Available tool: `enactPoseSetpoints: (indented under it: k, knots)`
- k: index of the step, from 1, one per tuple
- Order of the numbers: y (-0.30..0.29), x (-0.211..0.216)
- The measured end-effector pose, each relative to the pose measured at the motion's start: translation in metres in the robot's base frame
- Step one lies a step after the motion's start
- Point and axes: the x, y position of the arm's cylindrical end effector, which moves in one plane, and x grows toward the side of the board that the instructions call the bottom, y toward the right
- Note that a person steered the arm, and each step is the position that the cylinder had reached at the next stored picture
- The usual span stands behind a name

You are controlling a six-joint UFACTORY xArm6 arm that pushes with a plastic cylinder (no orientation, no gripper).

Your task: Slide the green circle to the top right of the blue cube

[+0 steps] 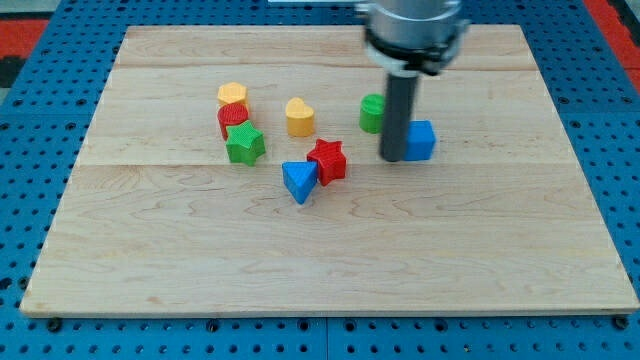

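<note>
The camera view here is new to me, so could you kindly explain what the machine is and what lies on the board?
There is one picture, looking down at a slant on a wooden board; where the camera is mounted is not known. The grey part at the view's top is the end of a robot arm. It has no gripper, only a dark rod, and holds nothing. My tip rests on the board between the green circle and the blue cube, close to both. Further left lie a yellow heart, a red star, a blue triangle, a green star, a red block and a yellow block.
</note>
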Motion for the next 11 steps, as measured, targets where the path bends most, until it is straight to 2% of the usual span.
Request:
enactPoseSetpoints:
  k: [1, 2, 3, 5, 6, 7, 11]
  knots:
    - [0.018, -0.011]
    - [-0.044, -0.021]
    - [-0.061, -0.065]
    - [-0.052, -0.086]
    - [0.029, -0.086]
    - [0.063, -0.086]
    - [0.033, -0.090]
